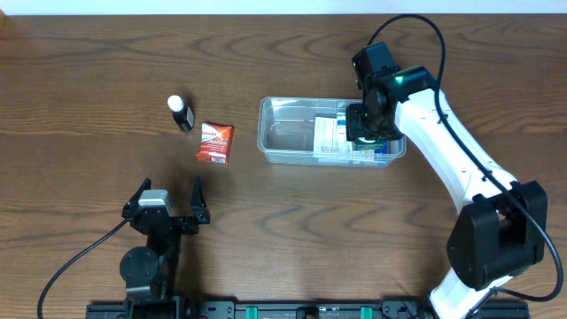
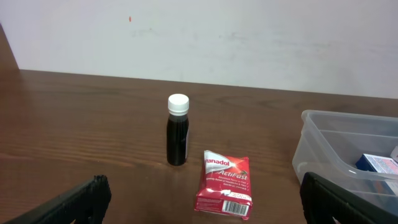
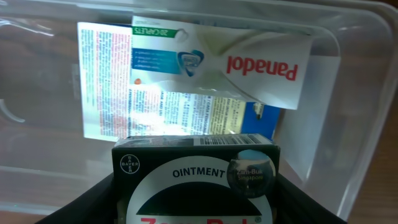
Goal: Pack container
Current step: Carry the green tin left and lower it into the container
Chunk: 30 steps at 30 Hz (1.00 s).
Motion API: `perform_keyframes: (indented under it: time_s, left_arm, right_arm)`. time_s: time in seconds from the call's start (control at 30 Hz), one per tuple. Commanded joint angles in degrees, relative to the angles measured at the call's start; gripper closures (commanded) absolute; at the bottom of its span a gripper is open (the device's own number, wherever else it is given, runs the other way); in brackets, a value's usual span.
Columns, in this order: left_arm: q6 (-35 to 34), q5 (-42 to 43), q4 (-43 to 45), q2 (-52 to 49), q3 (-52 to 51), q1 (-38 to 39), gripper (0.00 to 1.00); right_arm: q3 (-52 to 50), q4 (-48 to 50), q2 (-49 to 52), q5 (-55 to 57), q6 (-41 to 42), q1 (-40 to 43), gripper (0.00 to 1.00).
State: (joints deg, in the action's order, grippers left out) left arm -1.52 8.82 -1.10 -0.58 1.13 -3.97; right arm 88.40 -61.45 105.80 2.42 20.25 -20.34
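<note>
Plastic container point(image 1: 285, 135) sits right of centre on the table point(image 1: 89, 71), with a Panadol box point(image 3: 217, 62) inside. The right claw point(image 1: 368, 124), over its right end, grips an ointment box point(image 3: 196, 180). The left claw point(image 1: 168, 193) gapes empty near a bottle point(image 1: 181, 113) and a red packet point(image 1: 214, 143).

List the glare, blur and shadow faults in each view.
Overhead: sharp and evenly lit, pale sheen on the table, glare on the container. Left wrist: bottle and red packet crisp, its own jaws dark blurs. Right wrist: ointment box soft, bluish cast.
</note>
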Motion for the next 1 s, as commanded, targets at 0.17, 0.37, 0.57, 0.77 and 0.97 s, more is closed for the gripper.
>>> perform_keyframes:
  time_s: [0.17,0.37,0.57,0.77,0.97]
  left_arm:
    - [-0.28,1.05,-1.90,0.31,-0.85,-0.24,0.02]
    - [-0.28,1.05,-1.90,0.31,-0.85,-0.24,0.02]
    - [-0.28,1.05,-1.90,0.31,-0.85,-0.24,0.02]
    - [-0.28,1.05,-1.90,0.31,-0.85,-0.24,0.02]
    - [-0.28,1.05,-1.90,0.31,-0.85,-0.24,0.02]
  right_arm:
    - [-3.43,0.96,0.28,4.68,1.62,-0.24,0.38]
    - [-5.60,1.51,0.28,4.72,2.01,-0.24,0.38]
    - [-9.05,5.38,0.28,5.20,2.01,-0.20,0.38]
    - [-11.37,9.94,0.28,5.79,1.99,-0.20,0.38]
    - [-11.34,10.54,0.28,7.69,1.77,-0.07,0.37]
